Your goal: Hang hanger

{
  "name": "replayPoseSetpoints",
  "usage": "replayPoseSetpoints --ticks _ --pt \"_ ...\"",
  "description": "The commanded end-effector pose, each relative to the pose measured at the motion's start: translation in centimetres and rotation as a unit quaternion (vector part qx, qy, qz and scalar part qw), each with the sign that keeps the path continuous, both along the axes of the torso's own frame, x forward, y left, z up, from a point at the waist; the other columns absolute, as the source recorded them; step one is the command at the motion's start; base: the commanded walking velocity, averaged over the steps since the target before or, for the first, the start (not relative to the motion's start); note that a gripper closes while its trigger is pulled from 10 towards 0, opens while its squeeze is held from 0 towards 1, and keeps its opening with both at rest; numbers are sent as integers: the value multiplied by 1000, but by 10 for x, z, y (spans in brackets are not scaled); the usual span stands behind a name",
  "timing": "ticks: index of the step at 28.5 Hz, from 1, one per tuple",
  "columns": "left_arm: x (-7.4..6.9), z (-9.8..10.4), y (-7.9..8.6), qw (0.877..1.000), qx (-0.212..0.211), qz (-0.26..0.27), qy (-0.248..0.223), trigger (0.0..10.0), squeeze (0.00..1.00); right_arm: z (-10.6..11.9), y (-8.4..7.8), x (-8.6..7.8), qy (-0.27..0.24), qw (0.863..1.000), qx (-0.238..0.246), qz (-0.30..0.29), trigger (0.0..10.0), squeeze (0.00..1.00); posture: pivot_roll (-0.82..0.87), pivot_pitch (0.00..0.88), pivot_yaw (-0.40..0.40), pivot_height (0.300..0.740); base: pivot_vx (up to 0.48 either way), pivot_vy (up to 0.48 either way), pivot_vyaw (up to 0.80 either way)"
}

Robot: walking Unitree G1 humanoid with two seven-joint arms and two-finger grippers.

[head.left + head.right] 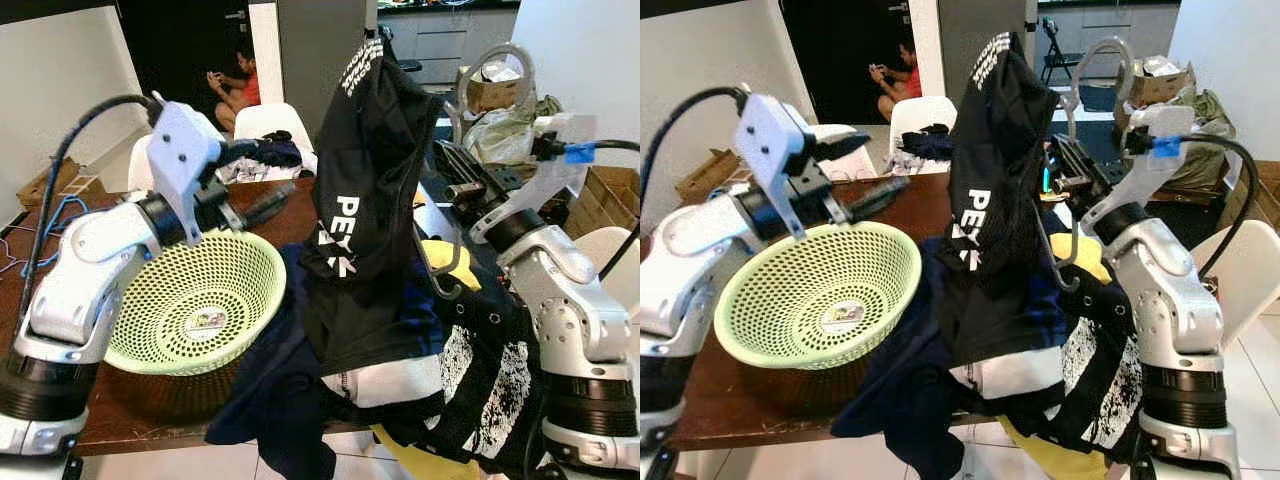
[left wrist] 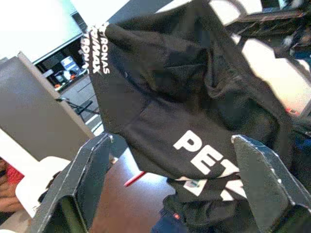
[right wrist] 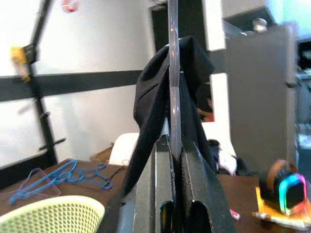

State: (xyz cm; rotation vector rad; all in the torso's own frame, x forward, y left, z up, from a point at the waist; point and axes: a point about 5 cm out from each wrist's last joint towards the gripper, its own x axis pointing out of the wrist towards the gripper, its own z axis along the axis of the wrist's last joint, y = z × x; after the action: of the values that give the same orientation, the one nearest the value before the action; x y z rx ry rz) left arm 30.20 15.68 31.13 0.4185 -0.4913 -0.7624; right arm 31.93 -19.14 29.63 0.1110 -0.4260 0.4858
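Grey hanger [image 3: 173, 73] draped in black shirt [image 1: 370, 200], pinched by right gripper [image 3: 173, 145]

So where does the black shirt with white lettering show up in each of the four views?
Left eye view: black shirt with white lettering hangs at centre, above the clothes pile.
Right eye view: centre, right of the pale green perforated basket.
Left wrist view: ahead of the open left gripper, white letters facing.
Right wrist view: draped over a thin hanger bar clamped in the right gripper.
Shared landmark in all but the left wrist view: the basket.
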Motion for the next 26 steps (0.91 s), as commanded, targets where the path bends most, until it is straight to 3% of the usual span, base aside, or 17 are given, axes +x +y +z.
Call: replayPoseSetpoints --ticks 1,5,6,8,10,12,14,16,17,18,21,22,23,26 --pt "-2 9 4 1000 3 0 -10 10000 1000 8 1 -5 -31 999 0 9 10000 0 8 0 0 740 0 0 0" --pt "-5 31 9 999 -16 -6 -36 10000 1000 6 1 -19 -57 994 -51 74 10000 0 13 0 -1 740 0 0 0" --pt "-7 47 12 998 -27 -17 -47 10000 0 4 0 -27 -63 988 -84 113 10000 0 19 0 1 740 0 0 0" --pt "-9 57 14 998 -34 -26 -52 10000 0 3 0 -33 -63 983 -103 136 10000 0 19 0 1 740 0 0 0" --pt "-9 86 21 995 -45 -30 -80 10000 0 19 -12 -35 -96 986 -42 131 10000 0 23 0 14 740 0 0 0" --pt "-10 94 24 994 -47 -29 -90 10000 0 24 -17 -34 -106 987 -14 121 10000 0 23 0 14 740 0 0 0" --pt "-10 94 24 994 -47 -29 -90 10000 0 24 -17 -34 -106 987 -14 121 10000 0 23 0 14 740 0 0 0" --pt "-10 99 24 994 -45 -30 -99 10000 0 24 -17 -32 -108 986 36 121 10000 0 19 0 25 740 0 0 0" --pt "-10 99 24 994 -45 -30 -99 10000 0 24 -17 -32 -108 986 36 121 10000 0 19 0 25 740 0 0 0" --pt "-10 96 22 994 -40 -33 -96 10000 0 18 -13 -31 -100 988 22 118 10000 0 15 0 25 740 0 0 0" --pt "-8 88 16 995 -31 -34 -90 10000 0 14 -11 -29 -93 986 60 122 10000 0 13 0 23 740 0 0 0" --pt "-8 88 16 995 -31 -34 -90 10000 0 14 -11 -29 -93 986 60 122 10000 0 13 0 23 740 0 0 0" --pt "-6 84 15 996 -30 -32 -84 10000 0 5 -8 -27 -75 989 27 124 10000 0 5 0 24 740 0 0 0" --pt "-4 79 15 996 -29 -27 -80 10000 0 4 -9 -27 -71 989 33 128 10000 0 5 0 23 740 0 0 0"
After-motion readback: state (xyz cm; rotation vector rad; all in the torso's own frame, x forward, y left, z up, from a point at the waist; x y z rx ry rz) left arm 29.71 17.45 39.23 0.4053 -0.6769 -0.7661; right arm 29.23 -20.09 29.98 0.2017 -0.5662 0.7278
